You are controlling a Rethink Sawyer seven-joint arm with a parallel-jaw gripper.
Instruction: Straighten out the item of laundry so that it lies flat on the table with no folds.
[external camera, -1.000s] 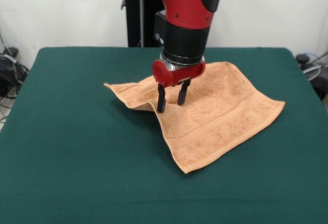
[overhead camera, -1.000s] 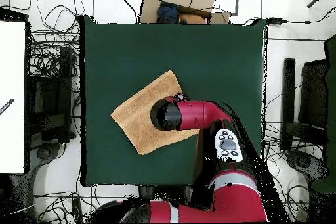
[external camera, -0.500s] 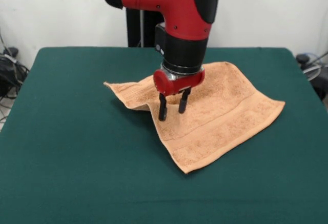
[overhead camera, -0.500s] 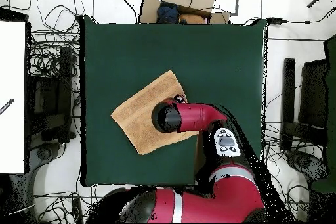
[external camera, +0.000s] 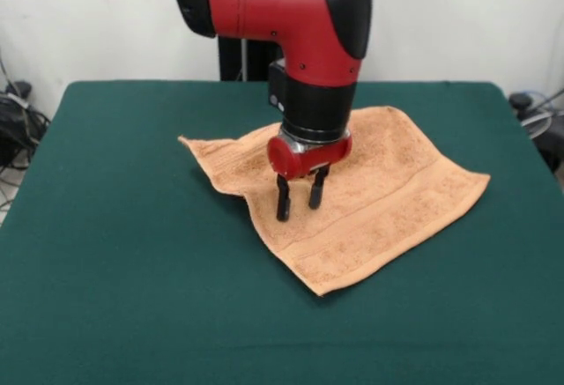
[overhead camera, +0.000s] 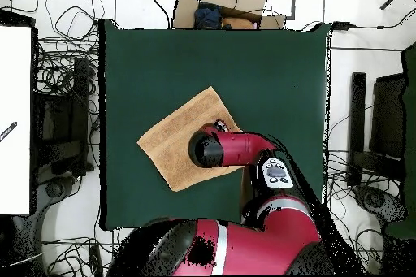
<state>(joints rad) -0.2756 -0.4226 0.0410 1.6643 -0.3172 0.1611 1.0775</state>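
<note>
A white wall stands behind the table point(external camera: 115, 253), whose dark green cloth top is far wider than the one thing lying on it, and in the overhead view tangled cables point(overhead camera: 69, 71) crowd the floor on either side. Over the last second the gripper point(external camera: 297, 200) has moved almost straight down over the peach-orange towel point(external camera: 379, 191), staying near the raised fold at its left corner; its two dark fingers point(external camera: 283, 202) are spread apart with nothing between them, the tips right at the cloth or just above it, though contact cannot be confirmed. The fold by the gripper now lies a little flatter, but the left corner is still rumpled, so I judge the flattening work is not yet done and the arm is lining up to press or pinch the cloth. The towel lies near the table's middle, turned like a diamond, mostly spread out with its woven band point(external camera: 388, 204) running along the near-right side. Its left corner point(external camera: 207, 154) is rumpled and lifted, with a dark shadowed fold beneath it, so that part is not flat.
</note>
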